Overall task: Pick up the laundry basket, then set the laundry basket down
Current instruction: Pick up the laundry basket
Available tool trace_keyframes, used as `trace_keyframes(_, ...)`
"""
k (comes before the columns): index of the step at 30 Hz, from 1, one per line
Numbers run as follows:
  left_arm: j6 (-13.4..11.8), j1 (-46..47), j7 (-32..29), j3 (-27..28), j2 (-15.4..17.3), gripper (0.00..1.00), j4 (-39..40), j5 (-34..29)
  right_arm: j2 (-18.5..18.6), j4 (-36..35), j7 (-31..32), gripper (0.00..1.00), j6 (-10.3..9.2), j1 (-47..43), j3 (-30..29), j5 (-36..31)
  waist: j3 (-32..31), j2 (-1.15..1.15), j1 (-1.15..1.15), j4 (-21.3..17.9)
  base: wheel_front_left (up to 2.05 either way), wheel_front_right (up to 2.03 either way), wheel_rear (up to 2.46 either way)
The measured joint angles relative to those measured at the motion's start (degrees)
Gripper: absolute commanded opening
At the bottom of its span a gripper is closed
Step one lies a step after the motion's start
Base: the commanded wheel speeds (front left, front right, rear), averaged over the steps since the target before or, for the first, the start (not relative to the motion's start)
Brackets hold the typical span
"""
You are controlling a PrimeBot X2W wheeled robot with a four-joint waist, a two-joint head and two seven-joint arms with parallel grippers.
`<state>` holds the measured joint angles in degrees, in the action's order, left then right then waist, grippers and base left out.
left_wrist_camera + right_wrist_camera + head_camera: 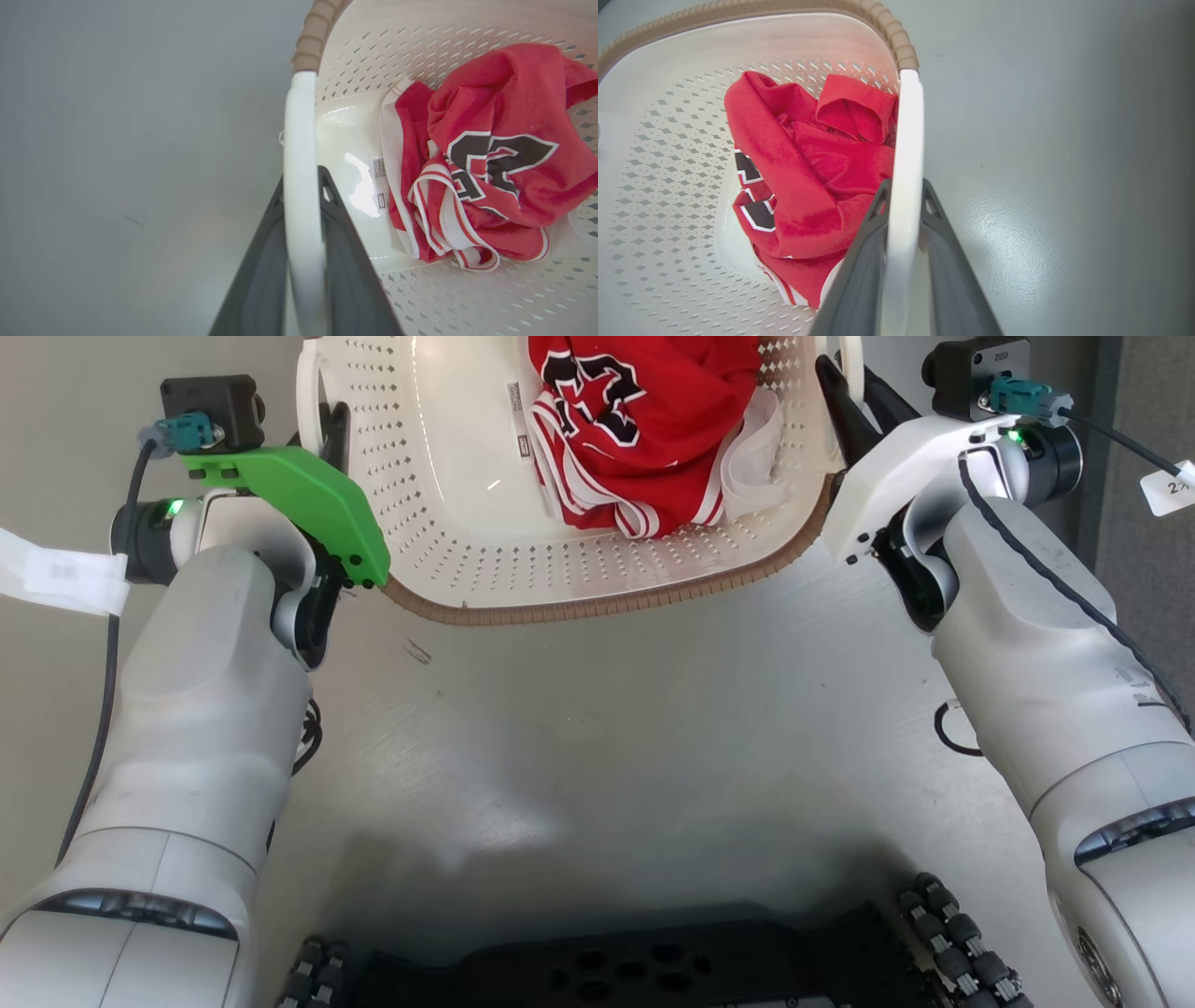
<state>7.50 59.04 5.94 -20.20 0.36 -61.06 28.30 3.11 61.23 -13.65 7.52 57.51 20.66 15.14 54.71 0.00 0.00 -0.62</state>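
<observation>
Fingers astride handles of laundry basket

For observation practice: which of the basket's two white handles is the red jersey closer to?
The handle in the right tool: the red jersey lies against that side, while bare basket floor separates it from the left handle.

Pale grey floor, smooth, with a dull sheen. A short dark scuff marks it left of centre. Just beyond the scuff, at the far side, is the laundry basket. Whether it rests on the floor or hangs clear cannot be told. At the near edge stands the robot's black base on roller wheels.
</observation>
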Motion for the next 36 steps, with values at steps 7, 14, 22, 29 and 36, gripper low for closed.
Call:
trace_keyframes(7, 0.0, 0.0, -0.1, -0.9, 0.0, 0.0, -1.3, 2.5, -0.1, 0.9, 0.0, 0.0, 0.02, -0.2, 1.3, 2.3, -2.4, 0.0, 0.0, 0.1, 0.0, 0.0, 0.0)
trace_keyframes(14, 0.0, -0.3, -2.6, -2.6, 0.1, 0.0, -2.2, 5.5, 0.2, 1.1, -0.3, 0.0, 0.02, -1.5, 4.3, 5.7, -5.8, 0.0, 0.0, 0.1, 0.0, 0.0, 0.0)
trace_keyframes(22, 0.0, -1.5, -4.4, -3.8, 0.1, 0.0, -3.3, 7.6, 0.2, 2.0, -0.2, 0.0, 0.01, -3.2, 6.7, 7.8, -9.8, 0.0, 0.0, 0.3, 0.0, 0.0, 0.0)
trace_keyframes(29, 0.0, -3.5, -6.5, -5.3, 0.1, 0.0, -4.0, 10.1, 0.2, 2.5, 2.5, 0.0, 0.01, -5.8, 9.3, 11.2, -14.2, 0.0, 0.0, 0.6, 0.0, 0.0, 0.0)
trace_keyframes(36, 0.0, -5.7, -8.9, -6.2, 0.2, 0.0, -5.1, 11.4, 0.2, 2.4, 5.3, 0.0, 0.01, -8.4, 11.6, 14.8, -18.9, 0.0, 0.0, 0.7, 0.0, 0.0, 0.0)
